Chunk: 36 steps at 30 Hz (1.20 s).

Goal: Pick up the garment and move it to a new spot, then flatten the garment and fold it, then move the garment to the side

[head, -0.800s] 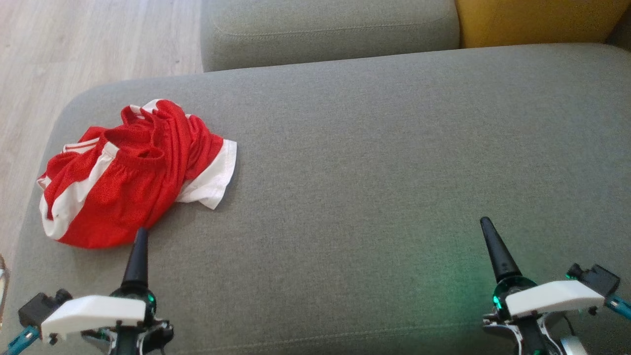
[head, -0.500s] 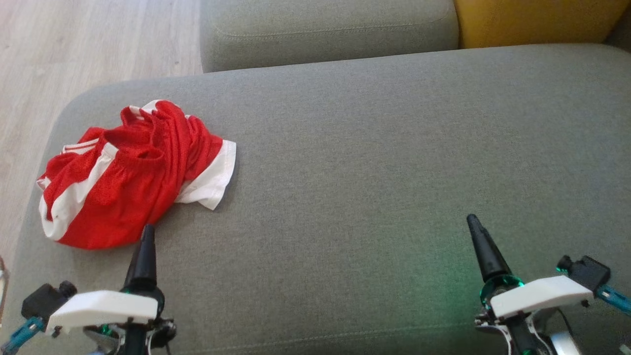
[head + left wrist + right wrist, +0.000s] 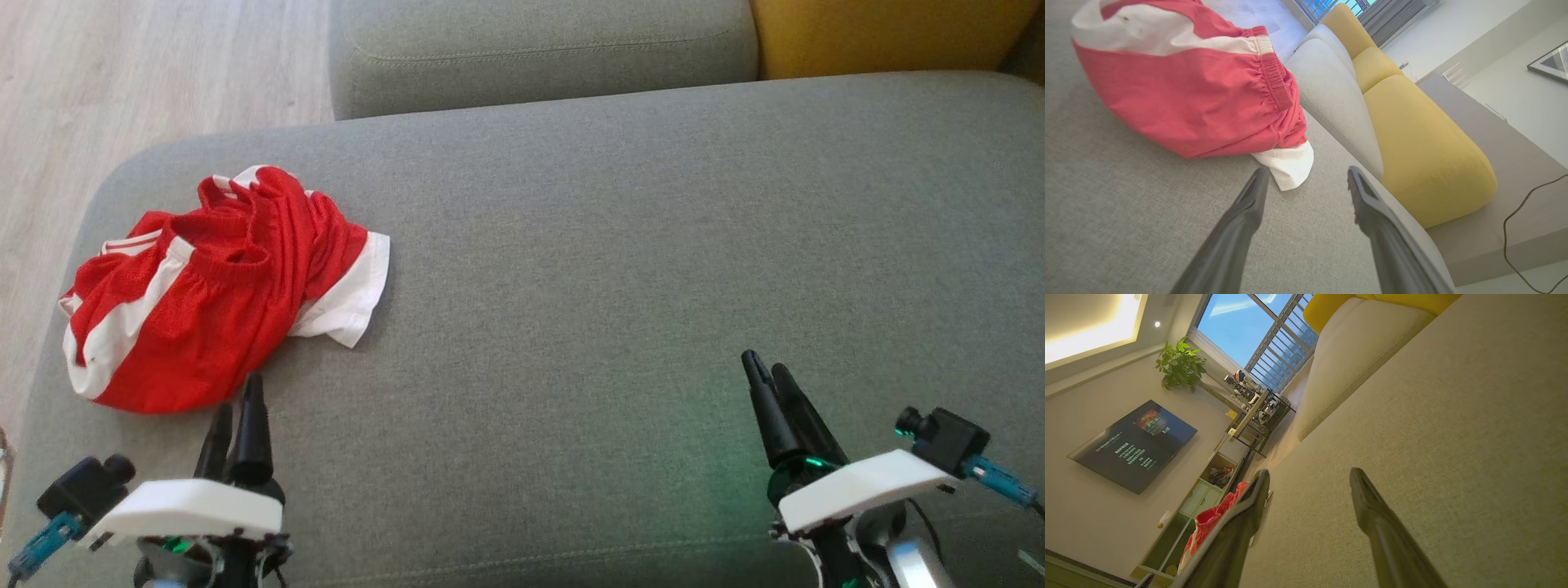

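While the red-and-white garment (image 3: 220, 286) sits in a crumpled heap out at about nine o'clock on the grey sofa seat (image 3: 612, 245), close to its left end, nothing on the list looks done: no lift, no new spot, no flattening, no fold, no shift to the side. By my reading we're at the very opening, the approach to the first pick. Over to the left claw (image 3: 237, 394), down at seven o'clock in the head view: fingers pointing up toward twelve, tips just short of the near red edge of the heap, not touching it as far as I can tell, spread wide and empty. Its wrist view has the white hem corner lying just beyond the gap between the two fingers. Sweep across the long stretch of cushion to the right claw (image 3: 763, 363) at five o'clock: well apart from the cloth, fingers leaning toward eleven, also gaping wide with nothing in it, poised low over the seat.
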Available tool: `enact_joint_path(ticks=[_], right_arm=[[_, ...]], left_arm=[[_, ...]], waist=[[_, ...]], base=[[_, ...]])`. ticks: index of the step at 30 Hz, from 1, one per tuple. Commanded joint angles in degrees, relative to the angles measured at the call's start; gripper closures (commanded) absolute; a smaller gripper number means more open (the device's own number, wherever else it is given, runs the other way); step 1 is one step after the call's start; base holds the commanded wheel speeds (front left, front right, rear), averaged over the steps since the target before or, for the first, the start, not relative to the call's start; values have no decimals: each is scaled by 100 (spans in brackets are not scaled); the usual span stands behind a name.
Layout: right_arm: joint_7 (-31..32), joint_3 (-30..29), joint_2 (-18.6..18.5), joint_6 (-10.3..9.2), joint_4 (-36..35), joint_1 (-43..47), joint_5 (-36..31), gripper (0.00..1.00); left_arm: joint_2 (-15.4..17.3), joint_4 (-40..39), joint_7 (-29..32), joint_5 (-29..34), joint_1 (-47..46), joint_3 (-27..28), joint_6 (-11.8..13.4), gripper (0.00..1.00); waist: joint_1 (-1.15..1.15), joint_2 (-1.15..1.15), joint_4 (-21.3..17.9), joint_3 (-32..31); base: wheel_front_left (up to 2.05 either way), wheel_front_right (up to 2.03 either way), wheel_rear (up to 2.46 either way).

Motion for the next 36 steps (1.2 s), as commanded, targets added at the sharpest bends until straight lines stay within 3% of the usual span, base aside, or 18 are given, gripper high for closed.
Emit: enact_joint_path(ticks=[1, 17, 36], right_arm=[[-71, 114, -47, 0, -250, -345, -197, 0], [-342, 372, -58, -1, -428, -394, -1439, 0], [-645, 615, -71, -1, -400, -447, -2680, 0]], left_arm=[[107, -279, -70, 200, -148, 21, 41, 0], [244, -622, -338, 1351, -49, -283, 330, 0], [374, -897, -640, 2570, 43, -586, 408, 0]], waist=[[0, 0, 2, -1], [0, 0, 0, -3], [0, 0, -27, -15]], base=[[0, 0, 0], [0, 0, 0], [0, 0, 0]])
